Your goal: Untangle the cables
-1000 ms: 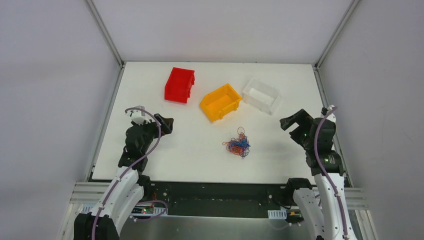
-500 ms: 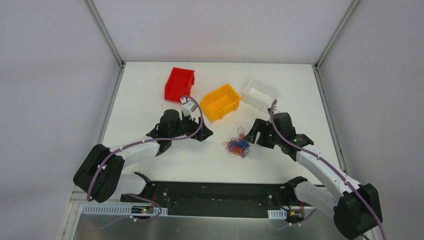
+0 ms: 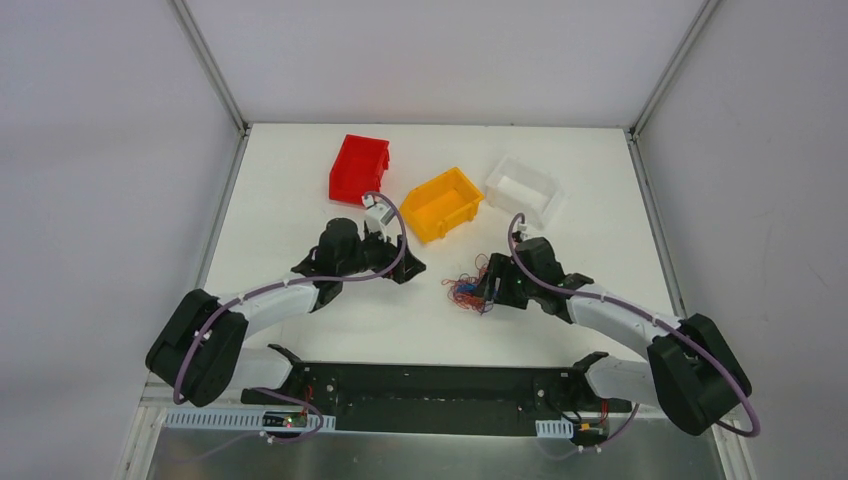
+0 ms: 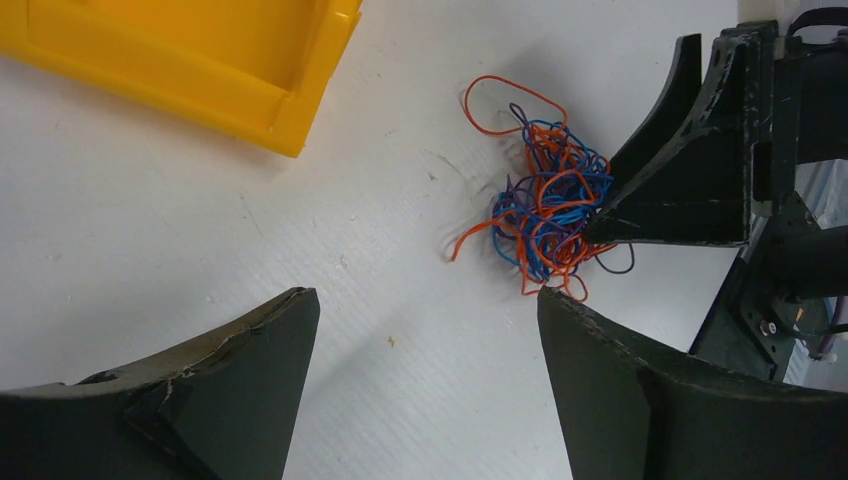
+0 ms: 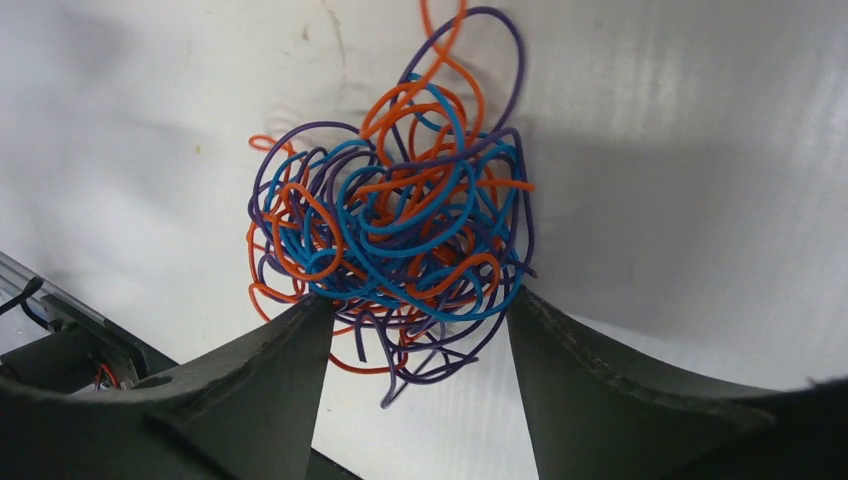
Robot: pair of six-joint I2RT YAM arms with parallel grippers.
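Counter holds:
- One cable tangle, blue, orange and purple.
- Three bins: red bin, yellow bin, clear bin.
- Left gripper: jaws apart, empty.
- Right gripper: jaws apart, straddling the tangle.

A white table is enclosed on three sides by plain pale grey walls. Metal posts are set at its far corners. The scene is lit evenly, and only soft shadows are cast.

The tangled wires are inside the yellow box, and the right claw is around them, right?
No. The cables lie on the table, outside the yellow bin, as the top view shows. The right gripper is around them.
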